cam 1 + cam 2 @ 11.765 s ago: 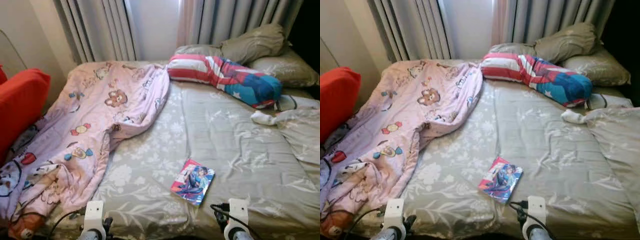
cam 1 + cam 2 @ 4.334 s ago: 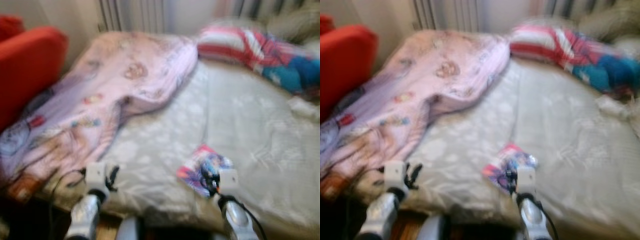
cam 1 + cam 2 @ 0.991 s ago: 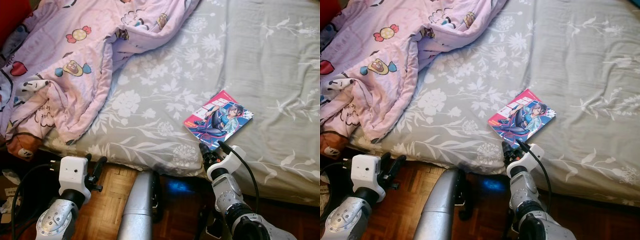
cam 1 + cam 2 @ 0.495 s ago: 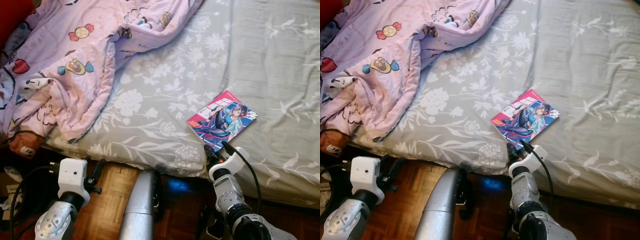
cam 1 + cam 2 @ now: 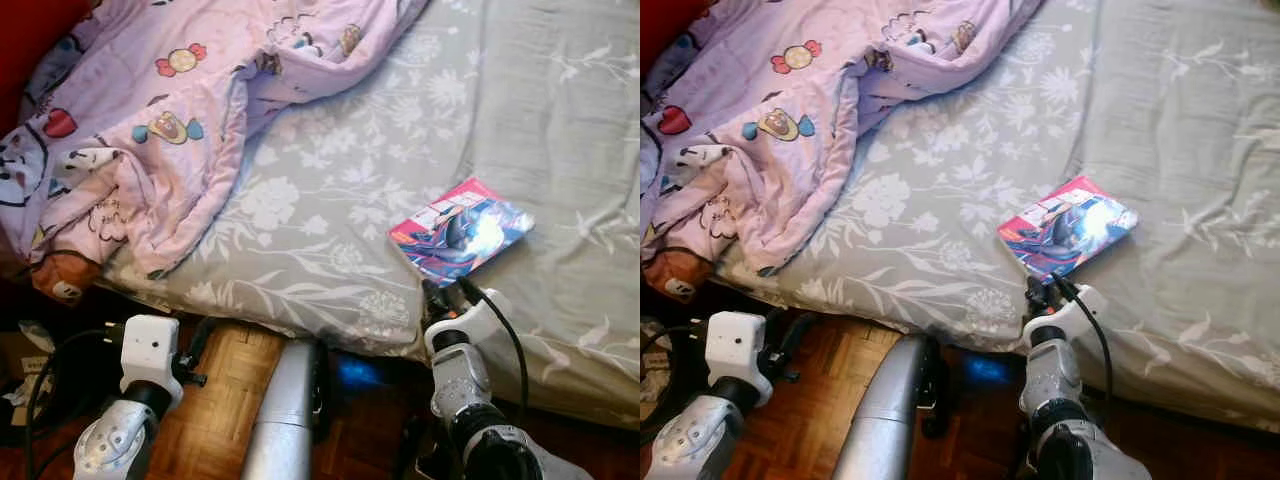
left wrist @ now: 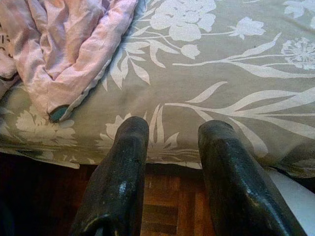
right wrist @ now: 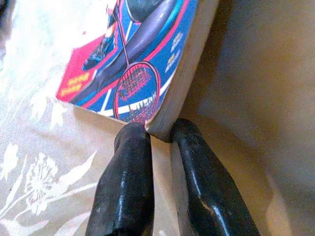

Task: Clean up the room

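My right gripper [image 7: 158, 133] was down at the near corner of the comic book [image 5: 461, 231], its two black fingers [image 7: 129, 162] pinched narrowly around that corner, one on the glossy cover side and one on the page-edge side. The book lay tilted on the grey floral bedsheet [image 5: 330, 200], close to the mattress edge, and glare washed out part of its cover. Over on my left, the pink cartoon-print blanket [image 5: 150, 130] sat bunched and spilling off the bed's side. My left gripper [image 6: 172, 137] hung low by the parquet floor [image 5: 215, 400], fingers parted and holding nothing, pointing at the mattress edge and a fold of blanket.
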Robot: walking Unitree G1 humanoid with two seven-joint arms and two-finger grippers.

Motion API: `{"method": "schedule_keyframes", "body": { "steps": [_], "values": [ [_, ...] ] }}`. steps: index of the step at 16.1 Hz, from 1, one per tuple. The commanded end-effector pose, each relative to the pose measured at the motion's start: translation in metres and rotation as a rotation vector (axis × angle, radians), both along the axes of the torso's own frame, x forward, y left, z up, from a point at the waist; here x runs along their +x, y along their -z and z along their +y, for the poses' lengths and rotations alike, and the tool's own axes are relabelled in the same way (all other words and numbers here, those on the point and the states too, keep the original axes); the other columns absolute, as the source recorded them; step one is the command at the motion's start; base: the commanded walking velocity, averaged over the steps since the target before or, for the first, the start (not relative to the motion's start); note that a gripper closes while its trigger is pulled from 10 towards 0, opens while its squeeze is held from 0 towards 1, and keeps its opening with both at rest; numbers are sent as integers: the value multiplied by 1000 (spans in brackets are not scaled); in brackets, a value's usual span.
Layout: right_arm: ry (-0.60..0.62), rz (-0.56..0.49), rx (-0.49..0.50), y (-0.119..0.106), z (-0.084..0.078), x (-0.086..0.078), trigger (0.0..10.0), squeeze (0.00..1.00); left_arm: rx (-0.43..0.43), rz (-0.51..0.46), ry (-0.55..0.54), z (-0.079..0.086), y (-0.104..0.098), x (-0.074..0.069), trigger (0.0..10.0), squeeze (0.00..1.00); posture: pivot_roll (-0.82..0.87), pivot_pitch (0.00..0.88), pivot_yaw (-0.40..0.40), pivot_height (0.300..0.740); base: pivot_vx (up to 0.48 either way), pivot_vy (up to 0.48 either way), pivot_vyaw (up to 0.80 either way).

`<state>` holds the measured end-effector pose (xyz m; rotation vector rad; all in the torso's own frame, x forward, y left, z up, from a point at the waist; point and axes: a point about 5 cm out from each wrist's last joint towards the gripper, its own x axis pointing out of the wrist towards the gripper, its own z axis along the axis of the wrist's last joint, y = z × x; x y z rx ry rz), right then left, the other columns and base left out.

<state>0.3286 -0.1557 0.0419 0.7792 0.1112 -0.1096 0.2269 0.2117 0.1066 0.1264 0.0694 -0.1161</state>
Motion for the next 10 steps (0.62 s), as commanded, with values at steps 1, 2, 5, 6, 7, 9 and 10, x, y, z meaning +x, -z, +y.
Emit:
{"method": "schedule_keyframes", "body": {
  "steps": [1,2,5,6,7,9,10],
  "values": [
    [44,33,-5,16,-7,-15,0,0,16,51,-8,4,13,-5,10000,0,353,435,141,626,0,0,0],
    [76,44,-29,21,-17,-22,0,0,16,53,-10,3,16,-2,10000,0,341,424,133,626,0,0,0],
    [135,69,-109,31,-35,-38,0,0,12,56,-15,2,21,5,10000,0,307,398,112,626,0,0,0],
    [145,68,-205,33,-43,-46,0,0,9,63,-21,1,28,7,10000,0,278,379,99,626,0,0,0],
    [148,48,-266,31,-48,-50,0,0,5,75,-29,0,36,10,10000,0,259,364,88,626,0,0,0],
    [131,4,-362,25,-52,-55,0,0,-3,101,-40,0,48,11,10000,0,216,333,66,626,0,0,0],
    [125,-3,-393,23,-53,-56,0,0,-6,118,-45,-2,55,14,10000,0,198,314,54,626,0,0,0]
  ]
}}
